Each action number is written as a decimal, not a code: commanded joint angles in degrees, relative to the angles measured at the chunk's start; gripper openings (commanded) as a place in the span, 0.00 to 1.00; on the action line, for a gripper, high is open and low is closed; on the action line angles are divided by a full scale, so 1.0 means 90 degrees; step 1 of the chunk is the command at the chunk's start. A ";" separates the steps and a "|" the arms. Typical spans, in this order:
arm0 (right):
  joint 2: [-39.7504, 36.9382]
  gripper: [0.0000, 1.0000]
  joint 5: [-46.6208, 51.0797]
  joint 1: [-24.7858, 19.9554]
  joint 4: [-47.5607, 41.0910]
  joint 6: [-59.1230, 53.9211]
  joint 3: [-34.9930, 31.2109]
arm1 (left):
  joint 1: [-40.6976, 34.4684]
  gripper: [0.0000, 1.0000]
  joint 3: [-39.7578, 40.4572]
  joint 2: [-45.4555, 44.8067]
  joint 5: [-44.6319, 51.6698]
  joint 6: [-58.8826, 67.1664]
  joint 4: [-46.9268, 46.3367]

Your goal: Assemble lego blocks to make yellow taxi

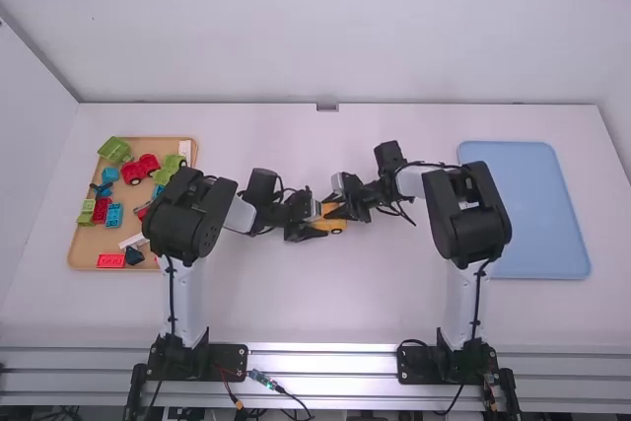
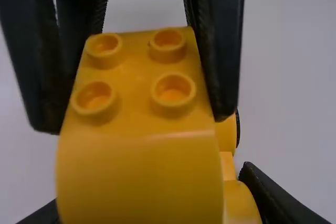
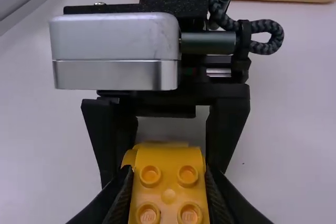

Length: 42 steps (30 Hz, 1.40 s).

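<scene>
Left claw [image 1: 317, 216]: high view, in the middle of the table [image 1: 246, 303], pinching the yellow car [image 1: 336, 225] from its left side

Right claw [image 1: 332, 206]: high view, just beside the other claw, closed on the same car from the right

Yellow car: high view, between the two claws, a dark wheel on its near side

Wooden tray [image 1: 150, 138]: high view, at the left of the table, partly behind the left arm; it holds a red car [image 1: 132, 173], a blue brick [image 1: 114, 215] farther in from its left edge, and a red brick [image 1: 110, 261] at the near edge

Blue tray [image 1: 530, 209]: high view, flat at the right of the table

Left wrist view: the left claw [image 2: 152, 187] has its fingers against the car's two sides; the right claw's fingers flank the part with four round studs [image 2: 173, 92]

Right wrist view: the right claw [image 3: 168, 171] grips the studded part from both sides, with the left claw's fingers around the car's other end
</scene>
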 commanded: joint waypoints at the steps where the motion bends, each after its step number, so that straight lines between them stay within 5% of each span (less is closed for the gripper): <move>1: -0.0104 0.05 -0.0029 -0.0015 0.0017 0.0061 0.0000 | -0.0019 0.12 -0.0192 0.0096 -0.0274 0.0029 -0.0061; 10: -0.0104 0.05 -0.0117 -0.0015 0.0187 0.0080 -0.0289 | -0.0019 0.12 -0.0163 0.0096 -0.0287 0.0027 0.0131; 26: -0.0104 0.04 -0.0151 -0.0032 0.2858 0.2259 -0.1251 | -0.0019 0.11 -0.0100 0.0096 -0.0294 -0.0141 0.0155; 42: -0.0104 0.03 -0.0168 -0.0075 0.2686 0.2285 -0.1341 | -0.0019 0.10 -0.0066 0.0096 -0.0435 -0.0136 0.0112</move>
